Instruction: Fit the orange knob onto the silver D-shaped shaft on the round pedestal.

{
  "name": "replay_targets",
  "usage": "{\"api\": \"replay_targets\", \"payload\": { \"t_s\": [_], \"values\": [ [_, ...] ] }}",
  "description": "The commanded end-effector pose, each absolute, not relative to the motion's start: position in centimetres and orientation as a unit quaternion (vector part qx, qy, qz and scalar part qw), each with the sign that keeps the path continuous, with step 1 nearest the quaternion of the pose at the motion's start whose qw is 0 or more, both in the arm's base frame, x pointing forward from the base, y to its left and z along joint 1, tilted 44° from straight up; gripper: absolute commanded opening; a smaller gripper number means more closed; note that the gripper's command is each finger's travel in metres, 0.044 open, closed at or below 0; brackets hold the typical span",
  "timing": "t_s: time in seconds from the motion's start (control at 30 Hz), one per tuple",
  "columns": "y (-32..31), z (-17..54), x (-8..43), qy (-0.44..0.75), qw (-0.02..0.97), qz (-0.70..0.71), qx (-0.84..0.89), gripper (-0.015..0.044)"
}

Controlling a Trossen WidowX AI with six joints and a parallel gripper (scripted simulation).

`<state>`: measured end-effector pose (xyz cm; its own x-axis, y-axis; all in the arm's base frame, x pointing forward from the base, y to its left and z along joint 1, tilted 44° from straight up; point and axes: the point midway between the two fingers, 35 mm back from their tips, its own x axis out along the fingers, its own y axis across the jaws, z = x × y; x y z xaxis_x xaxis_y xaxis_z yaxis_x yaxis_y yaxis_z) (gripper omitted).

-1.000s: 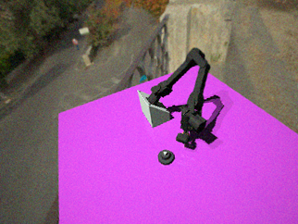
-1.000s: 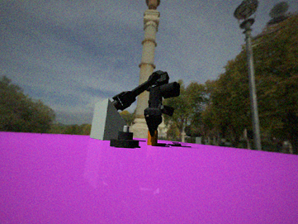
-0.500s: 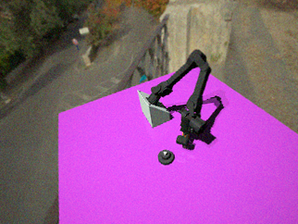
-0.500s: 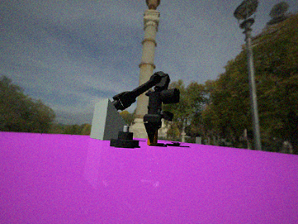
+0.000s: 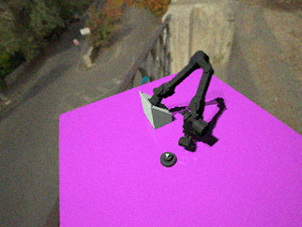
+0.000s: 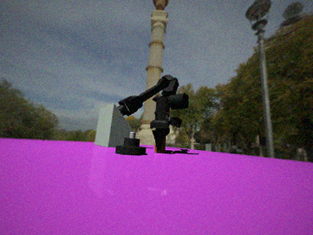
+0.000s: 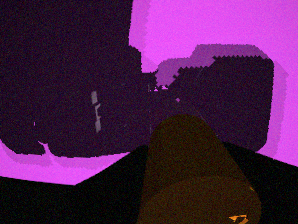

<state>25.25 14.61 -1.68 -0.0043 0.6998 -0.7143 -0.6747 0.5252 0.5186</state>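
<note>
The orange knob [image 6: 157, 146] [image 7: 192, 162] stands upright on the magenta table, mostly covered by the fingers in the exterior view and hidden behind the gripper in the top view. My gripper [image 5: 188, 142] [image 6: 160, 148] [image 7: 184, 151] points down and is shut on the knob, a finger against each side, close to the table. The black round pedestal [image 5: 168, 163] [image 6: 130, 151] stands a little apart from the gripper. The silver shaft [image 5: 167, 155] [image 6: 132, 134] stands upright and bare at its centre. Its flat side cannot be made out. The knob's hole is not in view.
A pale grey wedge-shaped block [image 5: 159, 118] [image 6: 105, 127] stands beside the arm's base, behind the pedestal in the exterior view. The magenta table [image 5: 124, 207] [image 6: 156, 216] has its far edge beyond the block. The arm's shadow lies around the knob in the wrist view.
</note>
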Motion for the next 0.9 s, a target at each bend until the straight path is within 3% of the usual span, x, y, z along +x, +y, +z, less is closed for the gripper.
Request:
{"api": "replay_targets", "payload": {
  "t_s": [0.0,0.17,0.87],
  "values": [
    [14.6,-1.7,25.3,0.516,0.706,0.485,0.013,0.0111],
    [13.1,-0.6,25.8,0.518,0.706,0.483,0.009,0.0],
    [4.8,8.2,25.4,0.518,0.706,0.484,0.01,0.0]
  ]
}}
